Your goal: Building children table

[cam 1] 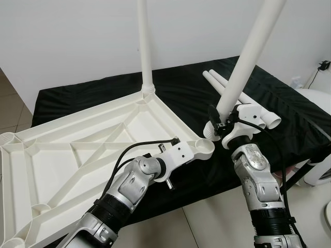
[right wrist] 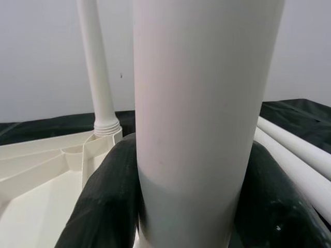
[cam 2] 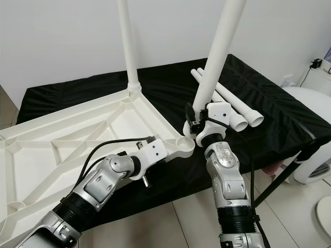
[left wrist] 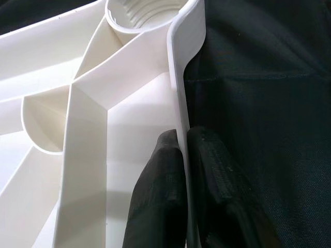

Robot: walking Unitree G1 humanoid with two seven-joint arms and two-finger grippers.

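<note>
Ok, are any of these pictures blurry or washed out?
Left and right eye views: sharp, evenly lit. Left wrist view: the tabletop rim glares white, and the fingers pinching it are soft. Right wrist view: the held leg is close and slightly blurred.

Two silver jointed arms with black ribbed cuffs and white wrist housings

Left silver metal arm point(cam 1: 129, 188) carries a looping black cable point(cam 1: 135, 147); right silver metal arm point(cam 1: 256, 178) has rounded segments and a trailing black wire point(cam 1: 276, 155); matte black padded fingers point(left wrist: 158, 196) on each.

Count: one tabletop point(cam 1: 77, 150), upside down. Four legs: one fitted point(cam 1: 145, 46), one held point(cam 1: 248, 57), two loose point(cam 2: 235, 106) far right.
</note>
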